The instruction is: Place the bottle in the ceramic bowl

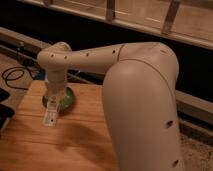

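Note:
The ceramic bowl (68,98), green inside, sits on the wooden table (75,145) at its far left; the arm's wrist hides its middle part. My gripper (52,107) hangs at the bowl's front left edge, shut on the bottle (49,119). The slim white bottle dangles downward from the fingers, its lower end over the table just in front of the bowl.
My bulky white arm (140,100) fills the right side of the view. Black cables (12,76) lie on the floor beyond the table's left end. A dark object (4,115) sits at the left edge. A dark ledge with a railing runs along the back.

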`<act>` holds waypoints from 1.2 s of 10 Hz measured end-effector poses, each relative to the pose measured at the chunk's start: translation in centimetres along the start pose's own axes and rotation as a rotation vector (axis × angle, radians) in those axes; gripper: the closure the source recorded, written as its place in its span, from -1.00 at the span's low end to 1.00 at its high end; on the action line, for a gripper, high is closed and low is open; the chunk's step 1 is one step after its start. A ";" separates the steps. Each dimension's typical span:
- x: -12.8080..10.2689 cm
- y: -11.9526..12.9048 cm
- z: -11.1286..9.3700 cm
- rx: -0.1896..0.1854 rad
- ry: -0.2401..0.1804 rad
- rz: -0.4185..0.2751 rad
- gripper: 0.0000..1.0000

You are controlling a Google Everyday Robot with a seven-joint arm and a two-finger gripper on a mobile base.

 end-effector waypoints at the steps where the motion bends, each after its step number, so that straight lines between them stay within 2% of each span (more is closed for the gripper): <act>1: -1.1 -0.2 0.0 0.016 -0.007 0.002 1.00; 4: -6.2 -1.1 0.2 0.064 -0.025 -0.026 1.00; 7: -11.0 -3.2 2.2 0.084 -0.014 -0.007 1.00; 8: -11.6 -3.2 3.1 0.071 -0.010 0.001 1.00; 10: -12.7 -2.6 5.2 0.003 0.022 -0.008 0.93; 12: -12.9 -2.5 5.5 -0.011 0.026 -0.011 0.93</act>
